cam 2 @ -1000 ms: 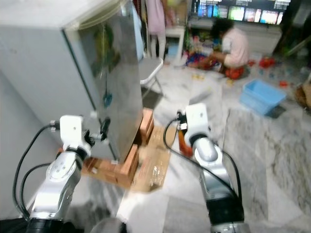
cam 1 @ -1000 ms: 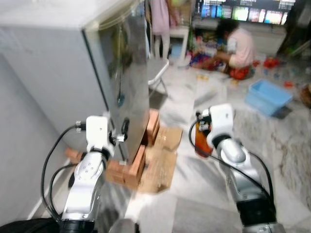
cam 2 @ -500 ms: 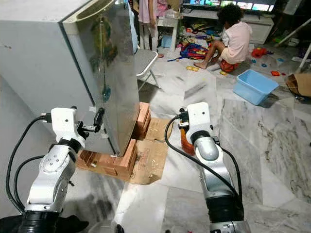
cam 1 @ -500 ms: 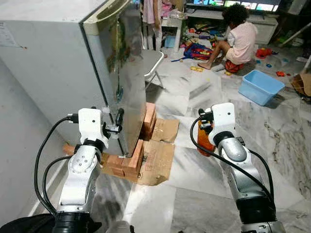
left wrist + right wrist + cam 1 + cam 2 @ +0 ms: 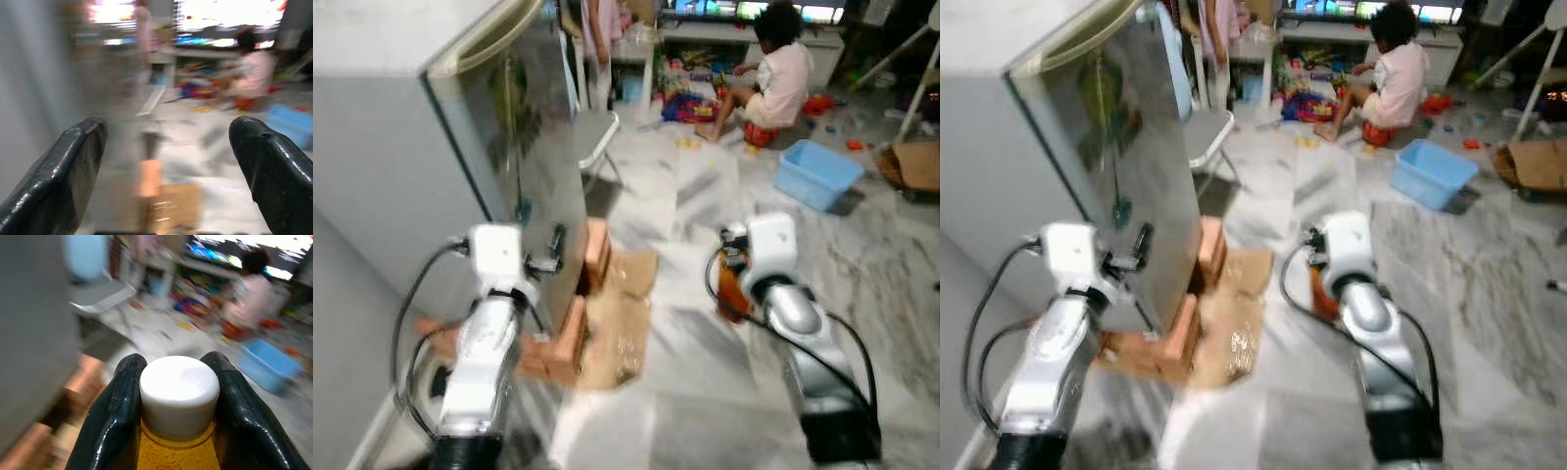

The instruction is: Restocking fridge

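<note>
While we carry the bottle (image 5: 178, 431) (amber liquid, white cap (image 5: 179, 391)), right gripper (image 5: 178, 396) is clamped on its neck just below the cap, held out front over the marble floor (image 5: 705, 411), right of the fridge (image 5: 431, 147). Left gripper (image 5: 171, 161) has fingers spread wide, empty, just beside the fridge door (image 5: 1116, 186) edge. Step looks like approach/transport; door's closed, so next we likely need left arm to pull it open before bottle goes in. Vs 0.5 s ago: whole view shifted & blurred, so cam moved w/ the walk; arms' pose abt the same. Fridge sits on bricks (image 5: 573, 328) + cardboard (image 5: 617, 323); a person (image 5: 773, 69) sits on the floor well behind, near a blue bin (image 5: 815, 174).
</note>
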